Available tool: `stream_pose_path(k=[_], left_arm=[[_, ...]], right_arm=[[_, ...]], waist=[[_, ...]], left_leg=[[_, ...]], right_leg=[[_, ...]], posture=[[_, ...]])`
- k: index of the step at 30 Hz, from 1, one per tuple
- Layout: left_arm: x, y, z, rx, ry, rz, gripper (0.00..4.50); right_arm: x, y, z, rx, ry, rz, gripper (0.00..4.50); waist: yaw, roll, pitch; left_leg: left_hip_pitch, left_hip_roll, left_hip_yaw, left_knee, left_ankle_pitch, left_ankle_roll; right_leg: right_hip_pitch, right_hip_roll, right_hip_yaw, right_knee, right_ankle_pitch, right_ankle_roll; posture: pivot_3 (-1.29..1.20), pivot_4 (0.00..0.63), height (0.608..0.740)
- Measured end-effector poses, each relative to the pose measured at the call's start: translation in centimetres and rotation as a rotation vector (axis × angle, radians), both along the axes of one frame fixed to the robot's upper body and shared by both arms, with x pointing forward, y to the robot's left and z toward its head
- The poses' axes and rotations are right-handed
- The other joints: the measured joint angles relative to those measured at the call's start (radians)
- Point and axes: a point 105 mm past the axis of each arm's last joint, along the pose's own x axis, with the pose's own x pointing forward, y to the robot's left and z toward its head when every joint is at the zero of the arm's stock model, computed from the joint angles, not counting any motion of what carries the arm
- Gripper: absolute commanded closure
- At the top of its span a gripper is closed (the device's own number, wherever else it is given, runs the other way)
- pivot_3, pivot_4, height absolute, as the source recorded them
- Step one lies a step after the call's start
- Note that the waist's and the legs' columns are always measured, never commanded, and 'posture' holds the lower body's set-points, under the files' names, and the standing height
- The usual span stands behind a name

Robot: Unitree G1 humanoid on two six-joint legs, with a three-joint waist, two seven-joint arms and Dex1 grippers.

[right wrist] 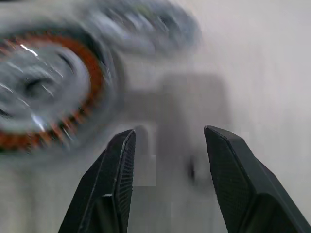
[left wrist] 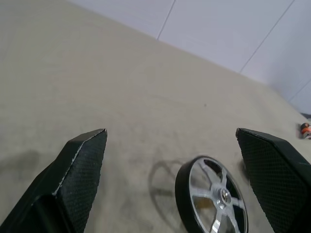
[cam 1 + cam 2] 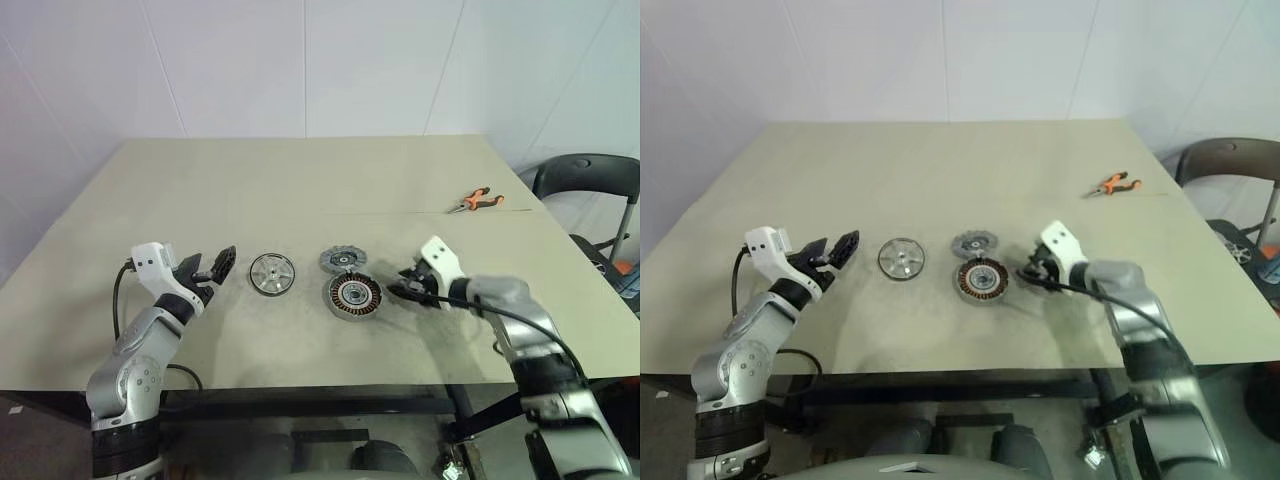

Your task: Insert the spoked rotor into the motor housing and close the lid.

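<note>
The motor housing point(image 3: 353, 295), a dark-rimmed puck with copper windings, lies on the table's front middle. The dull grey toothed lid lies flat just behind it, touching or nearly touching. The shiny silver spoked rotor lies flat to their left. My right gripper point(image 3: 402, 282) hovers just right of the housing, tilted down toward it, open with nothing between its fingers point(image 1: 121, 170). My left gripper point(image 3: 215, 265) is level and wide open, a short way left of the rotor point(image 2: 214, 199), which it faces.
Orange-handled pliers point(image 3: 476, 200) lie at the back right of the tan table point(image 3: 300, 180). A black chair point(image 3: 590, 180) stands beyond the table's right edge. A white wall runs behind the table.
</note>
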Motion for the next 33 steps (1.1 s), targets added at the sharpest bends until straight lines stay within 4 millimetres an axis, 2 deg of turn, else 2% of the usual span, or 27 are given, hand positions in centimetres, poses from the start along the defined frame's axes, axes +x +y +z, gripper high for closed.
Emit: stream_pose_path(k=[2,5,7,12,18,27,33], left_arm=[[0.3,-0.2,0.1,-0.004,0.0,-0.014,0.0],[0.8,-1.1,0.1,-0.003,0.0,-0.061,0.0],[1.0,-1.6,-0.1,-0.002,0.004,-0.086,0.0],[1.5,-1.5,-0.5,0.0,0.022,-0.094,0.0],[1.6,-1.6,-0.4,0.0,0.02,-0.093,0.0],[0.9,-1.5,-1.0,-0.003,0.04,-0.089,0.0],[0.1,-2.3,1.4,-0.007,-0.011,-0.2,0.0]], right_arm=[[-0.7,-0.9,0.3,0.01,-0.026,-0.072,2.17],[-1.4,-0.5,0.6,0.033,-0.044,-0.106,2.17],[-1.4,-0.1,0.8,0.044,-0.054,-0.116,2.17],[-1.1,-0.5,0.8,0.025,-0.074,-0.165,2.17],[-0.9,-0.9,-1.2,0.027,-0.033,-0.237,2.17],[0.2,0.7,-1.8,0.061,-0.037,-0.234,2.17],[0.9,2.5,-1.8,0.094,-0.024,-0.208,2.17]], waist=[[-0.002,0.0,0.0],[-0.004,0.0,0.0],[-0.003,0.0,0.0],[-0.001,0.0,0.0],[-0.001,0.0,0.0],[-0.031,-0.001,-0.001],[-0.056,-0.001,-0.001]], left_leg=[[0.001,0.0,0.0,0.0,0.0,0.0],[0.002,0.001,0.0,0.0,0.0,0.0],[0.002,0.001,0.0,0.002,0.0,0.0],[0.002,0.001,0.0,0.004,0.0,0.001],[0.002,0.001,0.0,0.004,0.0,0.001],[0.004,0.001,0.0,0.007,0.0,0.001],[0.005,0.001,0.0,0.007,0.0,0.001]], right_leg=[[0.001,0.0,0.0,0.0,0.0,-0.001],[0.001,0.0,0.0,0.001,-0.001,-0.001],[0.001,0.0,0.0,0.001,0.0,-0.001],[0.002,0.0,0.0,0.0,0.0,0.0],[0.002,0.0,0.0,0.0,0.0,0.0],[0.005,0.0,-0.001,0.0,0.002,0.003],[0.003,0.0,-0.001,0.0,0.004,0.003]], posture=[[0.0,0.0,0.74],[0.0,0.0,0.74],[0.0,0.0,0.74],[0.0,0.0,0.74],[0.0,0.0,0.74],[0.0,0.0,0.74],[0.0,0.0,0.74]])
